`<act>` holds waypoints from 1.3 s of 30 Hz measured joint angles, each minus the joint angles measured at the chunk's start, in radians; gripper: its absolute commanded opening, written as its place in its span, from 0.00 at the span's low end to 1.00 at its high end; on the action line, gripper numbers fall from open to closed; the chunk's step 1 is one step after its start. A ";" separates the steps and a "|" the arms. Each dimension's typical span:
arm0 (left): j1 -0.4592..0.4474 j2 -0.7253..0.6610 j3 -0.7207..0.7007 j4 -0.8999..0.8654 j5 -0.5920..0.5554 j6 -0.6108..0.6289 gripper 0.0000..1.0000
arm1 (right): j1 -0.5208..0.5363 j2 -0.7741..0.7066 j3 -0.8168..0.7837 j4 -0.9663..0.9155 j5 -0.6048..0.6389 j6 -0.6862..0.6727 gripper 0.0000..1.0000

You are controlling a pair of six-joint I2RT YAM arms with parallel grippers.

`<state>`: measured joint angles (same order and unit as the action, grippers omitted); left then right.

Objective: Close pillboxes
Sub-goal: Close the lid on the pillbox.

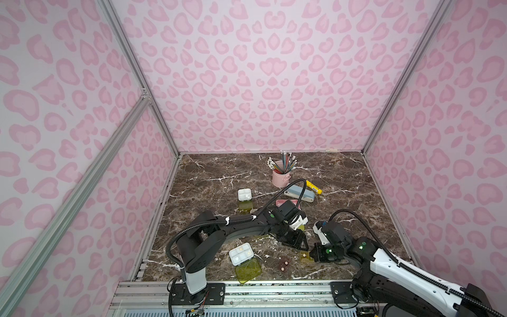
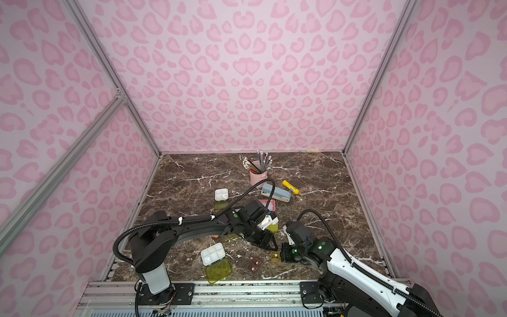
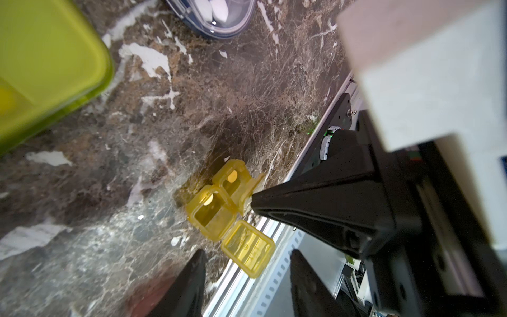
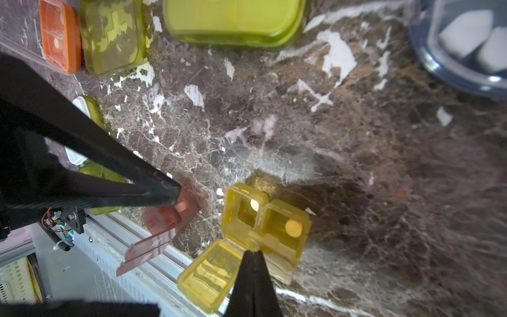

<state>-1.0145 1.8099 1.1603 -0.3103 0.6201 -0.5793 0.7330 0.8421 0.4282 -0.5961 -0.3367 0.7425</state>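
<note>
Near the front edge of the desk, the yellow pillbox lies between both arms, just beside the brown pillbox. We see a pill in each of its two cells. One lid lies flat open; the other lid stands up. Our right jaws are clenched on nothing, their tip touching that raised lid. Our left jaws stand apart with nothing between them, one finger near the yellow pillbox; we cannot tell whether it touches. Farther left, a white tray lies with its green lid open.
</note>
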 measured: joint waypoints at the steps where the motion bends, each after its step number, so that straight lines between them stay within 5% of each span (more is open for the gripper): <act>1: 0.000 0.000 0.000 0.000 0.000 0.000 0.51 | -0.001 0.000 0.000 0.000 0.000 -0.002 0.00; 39: 0.000 0.000 0.000 -0.003 0.000 0.003 0.48 | -0.029 0.039 -0.040 0.052 -0.015 -0.036 0.00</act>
<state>-1.0145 1.8099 1.1603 -0.3134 0.6201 -0.5758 0.7036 0.8806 0.3885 -0.5442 -0.3519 0.7063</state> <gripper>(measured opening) 0.484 0.048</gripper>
